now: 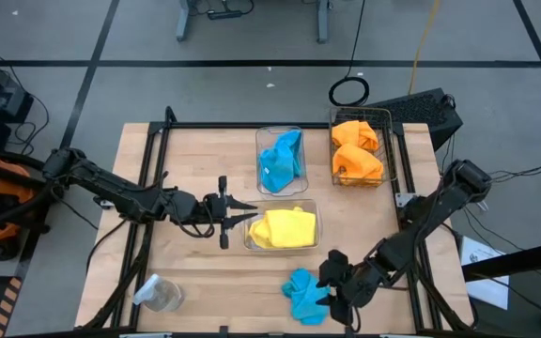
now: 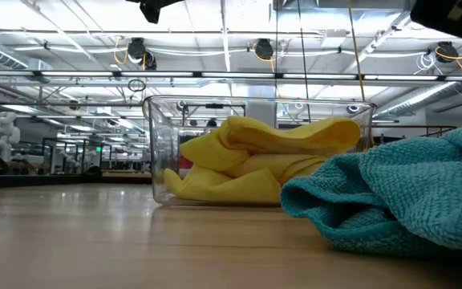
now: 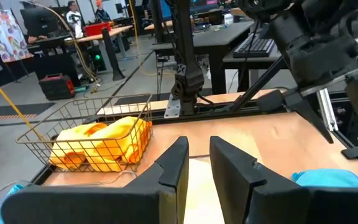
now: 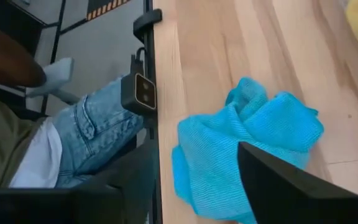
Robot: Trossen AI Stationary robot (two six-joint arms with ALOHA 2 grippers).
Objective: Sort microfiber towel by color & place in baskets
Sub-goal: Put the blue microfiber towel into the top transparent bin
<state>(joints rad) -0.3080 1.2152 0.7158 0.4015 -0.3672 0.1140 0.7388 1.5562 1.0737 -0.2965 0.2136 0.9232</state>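
A turquoise towel [image 1: 303, 296] lies crumpled on the table near its near edge, also seen in the low view [image 2: 399, 201]. My right gripper [image 4: 194, 149] hangs open over it, slanting down, a finger on either side and clear of it [image 1: 334, 282]. Yellow towels [image 1: 285, 228] fill a clear bin [image 1: 248, 242]. Another turquoise towel [image 1: 282, 158] lies in a second clear bin [image 1: 261, 136]. Orange towels [image 1: 357, 150] lie in the wire basket [image 1: 391, 150]. My left gripper [image 1: 250, 212] points level at the yellow bin, slightly open with nothing between its fingers [image 3: 199, 146].
A small clear jar [image 1: 158, 294] lies at the near left corner. A seated person in jeans [image 4: 92, 137] is just beyond the table's near edge [image 4: 157, 93]. Bare wood lies between the jar and the loose towel.
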